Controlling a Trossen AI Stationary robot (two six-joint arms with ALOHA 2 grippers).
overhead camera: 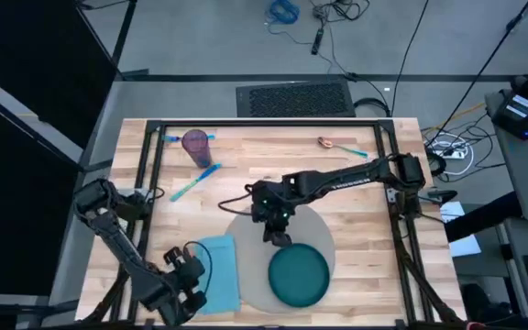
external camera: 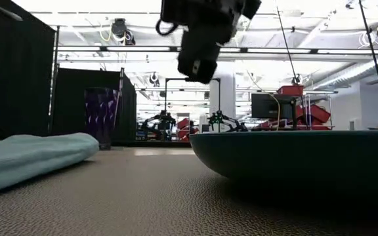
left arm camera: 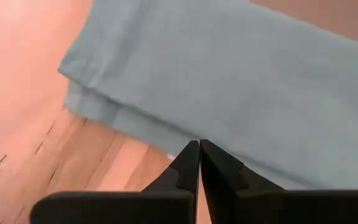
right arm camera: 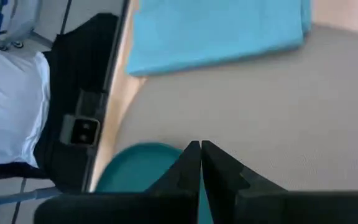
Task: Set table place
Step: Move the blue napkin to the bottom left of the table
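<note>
The round grey placemat (overhead camera: 257, 240) lies on the light-wood table (overhead camera: 356, 211) near its front edge. A dark teal plate (overhead camera: 299, 275) rests on the placemat's near part. A folded light blue napkin (overhead camera: 218, 270) lies beside it, its right edge on the placemat. My right gripper (overhead camera: 278, 238) hangs shut above the placemat, just beyond the plate's far rim (right arm camera: 135, 162). My left gripper (left arm camera: 199, 144) is shut at the napkin's left edge (left arm camera: 123, 118). My left gripper's shut fingertips stand over the napkin's folded edge (left arm camera: 166, 140), slanting down from the table's left. I cannot tell whether they touch the cloth. The napkin lies flat on the table.
A purple cup (overhead camera: 196, 145) and blue utensils (overhead camera: 195, 183) sit at the far left of the table. Another utensil (overhead camera: 342, 147) lies at the far right. A black frame (overhead camera: 145, 165) runs around the tabletop. A person in a white top (right arm camera: 11, 106) is beyond the near edge.
</note>
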